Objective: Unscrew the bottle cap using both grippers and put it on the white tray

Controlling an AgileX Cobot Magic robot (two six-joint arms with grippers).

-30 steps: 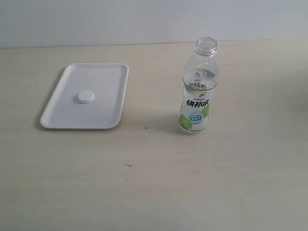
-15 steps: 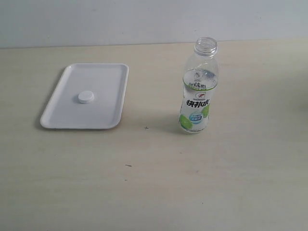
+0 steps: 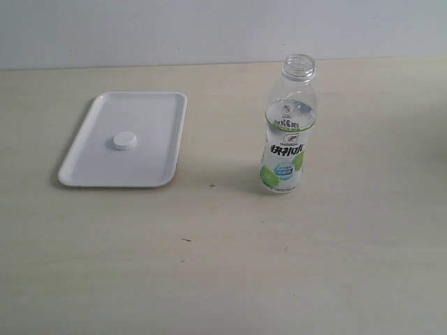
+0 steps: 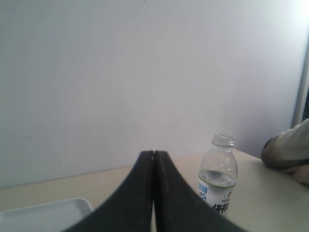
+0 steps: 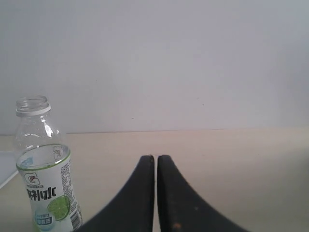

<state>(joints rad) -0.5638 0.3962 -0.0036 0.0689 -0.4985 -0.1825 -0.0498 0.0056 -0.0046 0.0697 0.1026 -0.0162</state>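
Task judged complete. The bottle cap [image 3: 125, 141], a small round white disc, lies flat near the middle of the white tray [image 3: 155, 115], which is smooth, low-rimmed and round-cornered, and it is well apart from both grippers. The bottle [image 3: 286, 139], clear plastic with a glossy label, stands upright and open-necked ahead of the left gripper [image 4: 154, 153] and the right gripper [image 5: 155, 157]. Both have their fingers pressed together and hold nothing. No step appears outstanding.

I see a pale wood-grain table [image 3: 293, 272] meeting a plain off-white wall [image 3: 174, 31]; lighting is even, shadows soft.
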